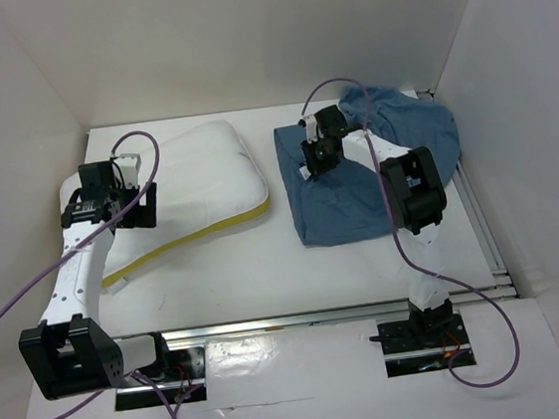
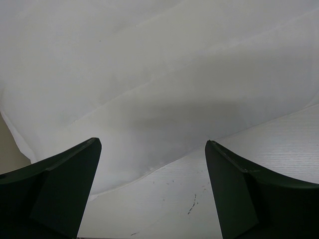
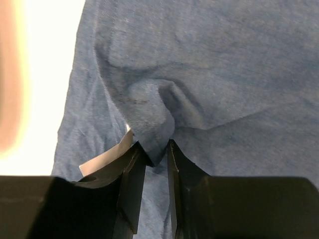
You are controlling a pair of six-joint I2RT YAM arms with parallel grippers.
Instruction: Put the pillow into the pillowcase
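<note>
**Blue cloth pinched, white cushion not yet gripped**

Blue fabric of the pillowcase (image 1: pixel 344 208) is clamped in the right gripper (image 3: pixel 157 149). A small raised fold is held between the closed fingers, and a white label (image 3: pixel 104 159) shows just beside them. The pillowcase lies flat and wrinkled to the right of the pillow (image 1: pixel 201 178), near it but apart. The left gripper (image 2: pixel 152 147) is spread wide at the pillow's left edge with nothing between its fingers. White pillow fabric and a strip of bare table (image 2: pixel 279 144) are seen beyond them.

The step in hand is judged to be the opening of the sack. It is best done if only the upper layer is lifted, so that a mouth facing the pillow is formed. A slow, straight lift is advised, since so shallow a pinch could slip. The pillow should then be gripped deeply at the edge away from the pillowcase, so that the soft filling is pushed and not merely folded.

It cannot be told whether one layer or both are caught in the pinch. The open end of the sack is not made out, and its far part is bunched behind the right arm. The yellow strip (image 1: pixel 202 233) along the pillow's near edge is partly covered by the left arm. Whether the left fingers touch the pillow cannot be judged.
</note>
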